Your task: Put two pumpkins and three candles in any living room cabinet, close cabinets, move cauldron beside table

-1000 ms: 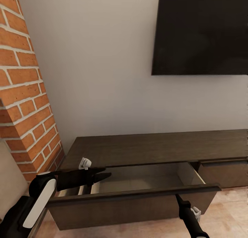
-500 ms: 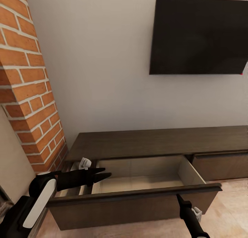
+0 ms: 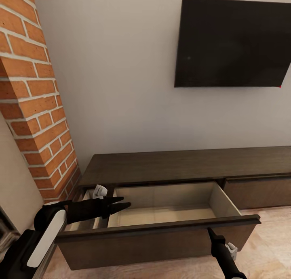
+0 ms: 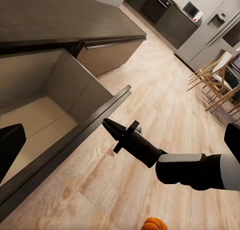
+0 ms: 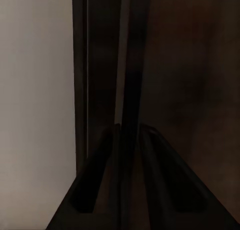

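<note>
**Open cabinet drawer between two pincers, one pumpkin on the floor**

At the far left, a red brick column [image 3: 34, 109] stands beside a long, low, dark-brown cabinet [image 3: 190, 166] set against a pale wall. Above the cabinet hangs a dark television screen [image 3: 234, 43].

The left pincer [image 3: 123, 203] hovers over the left end of a pulled-out drawer [image 3: 169, 208]. Its two dark fingers stand wide apart, pointing along the drawer's length, and it holds nothing.

The drawer's long axis runs left to right. Its pale beige interior appears empty where it can be seen; the left end is hidden behind the left pincer. A second drawer front [image 3: 258, 190] further right sits shut.

The right pincer [image 3: 210, 231] is pressed against the outer face of the drawer front near its right end. How far apart its fingers stand cannot be told; its wrist camera is up against dark wood.

In the left wrist view, part of an orange pumpkin [image 4: 154, 224] shows on the wooden floor [image 4: 165, 105], beyond the drawer front and behind the right arm [image 4: 200, 170]. By this judgement the right arm is nearer to it. No candles or cauldron can be made out.
</note>
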